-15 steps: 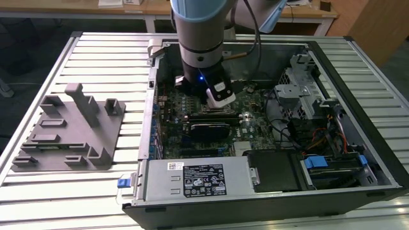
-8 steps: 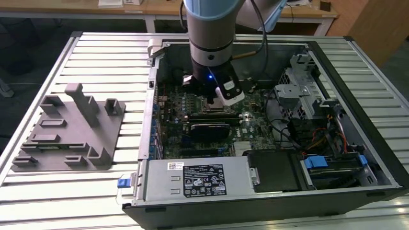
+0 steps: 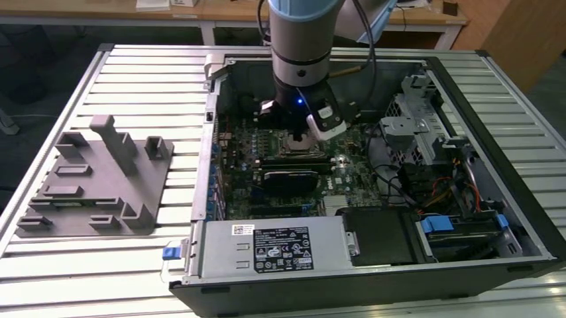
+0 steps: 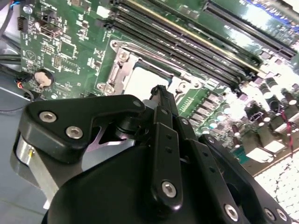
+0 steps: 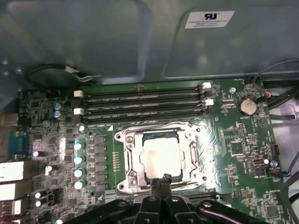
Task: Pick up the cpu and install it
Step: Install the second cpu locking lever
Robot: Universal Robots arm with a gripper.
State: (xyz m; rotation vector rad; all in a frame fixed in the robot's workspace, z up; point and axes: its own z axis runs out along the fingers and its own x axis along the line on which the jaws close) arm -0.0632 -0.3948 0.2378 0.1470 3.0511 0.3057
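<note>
The cpu (image 5: 161, 156) is a flat silver square lying inside the dark socket frame (image 5: 125, 161) on the green motherboard (image 5: 233, 154). It also shows in the second wrist view as a pale plate (image 4: 139, 80) inside the frame. My gripper (image 5: 161, 178) hangs just above the cpu's near edge, its two black fingers pressed together with nothing between them. In the second wrist view the gripper's tips (image 4: 159, 90) come to one narrow point over the cpu. In the exterior view my gripper (image 3: 299, 136) reaches down into the open computer case over the socket.
Memory slots (image 5: 140, 100) run beside the socket, and capacitors (image 5: 78, 158) line its other side. The case walls (image 3: 212, 132), a drive cage (image 3: 415, 126) and a power supply (image 3: 274, 248) surround the board. A grey moulded tray (image 3: 89, 185) with upright posts lies on the slatted table at the exterior view's left.
</note>
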